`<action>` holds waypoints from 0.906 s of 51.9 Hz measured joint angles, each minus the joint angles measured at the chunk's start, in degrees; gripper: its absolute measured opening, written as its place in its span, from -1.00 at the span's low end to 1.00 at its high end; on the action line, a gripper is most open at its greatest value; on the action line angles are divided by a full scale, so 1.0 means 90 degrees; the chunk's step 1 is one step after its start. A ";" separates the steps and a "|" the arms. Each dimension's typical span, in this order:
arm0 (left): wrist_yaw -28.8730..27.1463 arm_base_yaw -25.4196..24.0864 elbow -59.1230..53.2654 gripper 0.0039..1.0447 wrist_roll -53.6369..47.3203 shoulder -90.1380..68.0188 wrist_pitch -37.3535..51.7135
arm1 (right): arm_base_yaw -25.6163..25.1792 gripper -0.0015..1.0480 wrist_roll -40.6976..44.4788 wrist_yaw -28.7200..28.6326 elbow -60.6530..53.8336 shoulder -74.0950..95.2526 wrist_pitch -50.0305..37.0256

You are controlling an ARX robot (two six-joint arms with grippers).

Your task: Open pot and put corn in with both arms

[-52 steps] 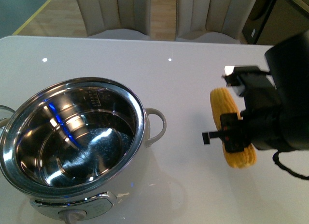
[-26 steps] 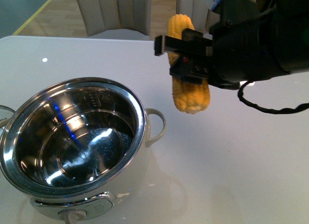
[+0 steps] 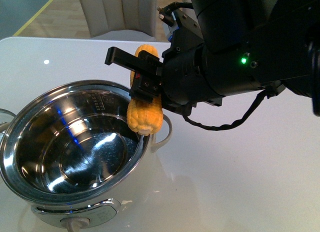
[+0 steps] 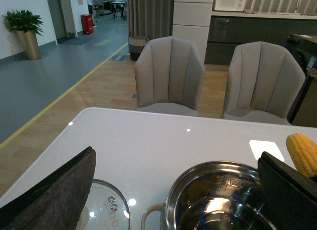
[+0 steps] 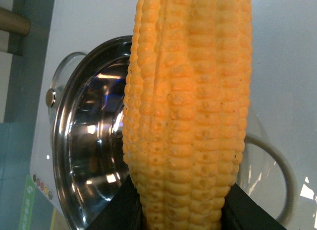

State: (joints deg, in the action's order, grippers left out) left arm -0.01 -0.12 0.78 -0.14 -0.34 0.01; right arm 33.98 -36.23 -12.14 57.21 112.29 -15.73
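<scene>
The shiny steel pot (image 3: 70,147) stands open at the front left of the white table; it also shows in the left wrist view (image 4: 223,200) and the right wrist view (image 5: 94,141). My right gripper (image 3: 145,82) is shut on the yellow corn (image 3: 144,114) and holds it upright in the air over the pot's right rim, by the pale handle (image 3: 162,132). The corn fills the right wrist view (image 5: 188,106) and shows in the left wrist view (image 4: 303,153). The glass lid (image 4: 104,205) lies on the table left of the pot. My left gripper (image 4: 178,200) is open and empty out of the overhead view.
Two beige chairs (image 4: 171,76) stand behind the table's far edge. A white card (image 4: 266,149) lies on the table beyond the pot. The right arm's black bulk (image 3: 240,52) hangs over the table's right half.
My right gripper has carried the corn from the table's right side up and leftward, to above the pot's right rim. The pot has not moved.
</scene>
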 joint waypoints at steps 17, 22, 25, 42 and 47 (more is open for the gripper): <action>0.0000 -0.0002 0.0000 0.87 0.0000 0.0000 0.0000 | 0.0231 -0.56 -0.0197 -0.0117 0.0330 0.0262 -0.0010; 0.0000 -0.0002 0.0000 0.87 0.0000 0.0000 0.0000 | 0.0289 -0.56 -0.0270 -0.0197 0.0440 0.0418 -0.0012; 0.0000 -0.0002 0.0000 0.87 0.0000 0.0000 0.0000 | 0.0306 -0.56 -0.0321 -0.0238 0.0478 0.0457 -0.0012; 0.0000 0.0000 0.0000 0.87 0.0002 0.0000 0.0000 | 0.0415 -0.56 -0.0702 -0.0384 0.0627 0.0505 -0.0165; 0.0000 0.0000 0.0000 0.87 0.0000 0.0000 0.0000 | 0.0500 -0.57 -0.0707 -0.0379 0.0656 0.0583 -0.0155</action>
State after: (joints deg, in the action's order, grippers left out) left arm -0.01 -0.12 0.78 -0.14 -0.34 0.01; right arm 38.48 -42.59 -15.55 63.11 117.54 -17.12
